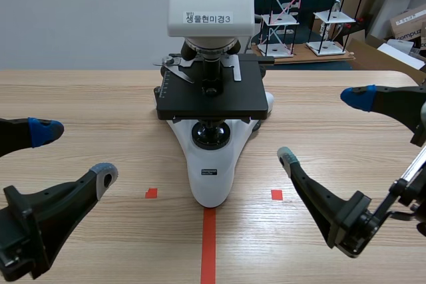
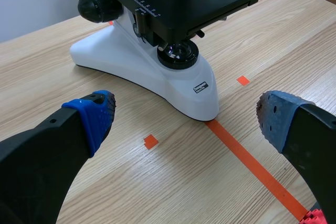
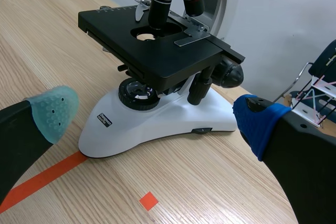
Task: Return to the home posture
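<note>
My left gripper (image 1: 76, 153) and right gripper (image 1: 321, 126) hang low over the table (image 1: 86, 98), both with fingers spread wide. The microscope (image 1: 210, 174) stands between them.

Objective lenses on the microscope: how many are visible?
2. One objective lens points down over the stage opening; a second lens sits beside it. More may be hidden.

1. The left tool (image 1: 75, 153), black with one blue and one grey pad, hangs low over the worktop (image 1: 80, 98), fingers spread wide, holding nothing.
2. The right tool (image 1: 321, 127) mirrors it opposite, likewise spread and holding nothing.
</note>
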